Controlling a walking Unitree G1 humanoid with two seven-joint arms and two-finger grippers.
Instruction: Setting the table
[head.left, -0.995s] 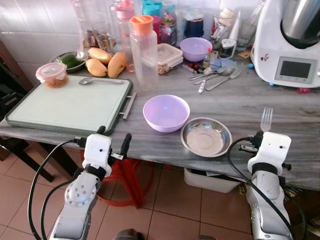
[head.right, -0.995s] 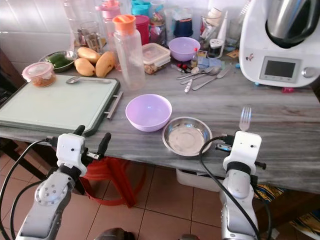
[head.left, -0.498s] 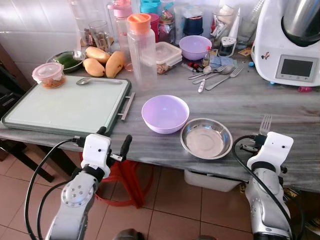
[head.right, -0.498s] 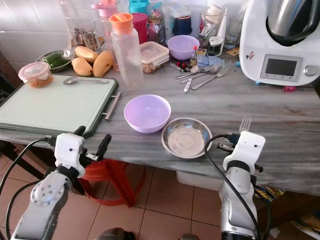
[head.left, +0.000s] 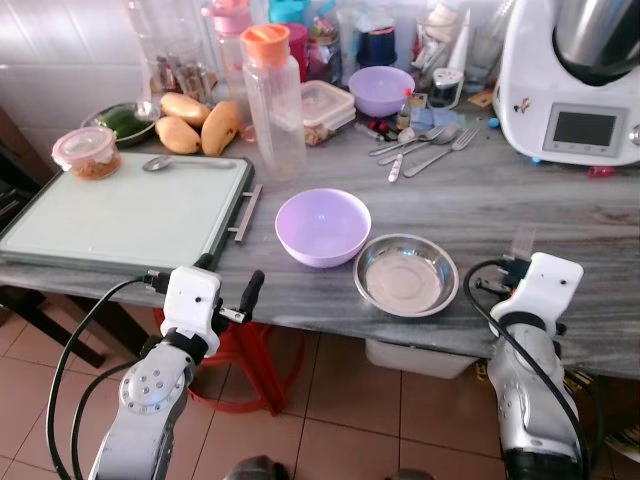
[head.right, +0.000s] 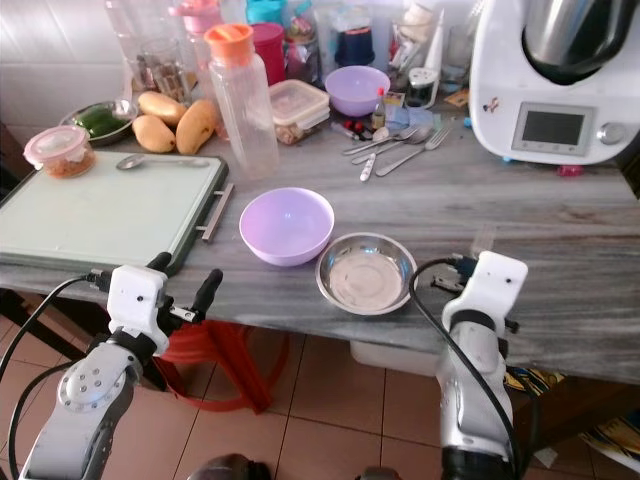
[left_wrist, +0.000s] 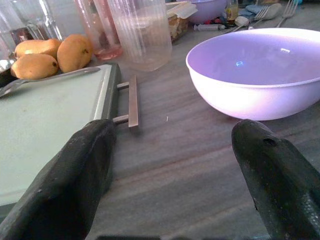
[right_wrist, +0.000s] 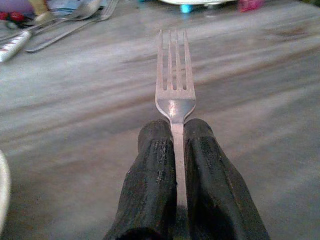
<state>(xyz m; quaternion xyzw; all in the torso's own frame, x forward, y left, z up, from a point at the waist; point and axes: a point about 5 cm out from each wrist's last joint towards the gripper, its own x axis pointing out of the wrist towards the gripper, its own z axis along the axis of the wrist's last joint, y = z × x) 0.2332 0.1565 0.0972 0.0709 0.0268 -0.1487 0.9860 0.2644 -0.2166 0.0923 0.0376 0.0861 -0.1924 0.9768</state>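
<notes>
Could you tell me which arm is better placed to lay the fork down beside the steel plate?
The right. Its gripper is already shut on the fork, low over the counter just right of the steel plate. The left gripper is open and holds nothing, near the purple bowl.

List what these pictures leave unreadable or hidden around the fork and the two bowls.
- Fork: in the right wrist view its handle is hidden between the right gripper's fingers; in the left eye view it is a faint blur above the wrist housing.
- Whether the tines touch the counter: cannot tell.
- Purple bowl: cut off by the left wrist view's edge.
- Steel bowl: only a rim sliver at the right wrist view's edge.
</notes>
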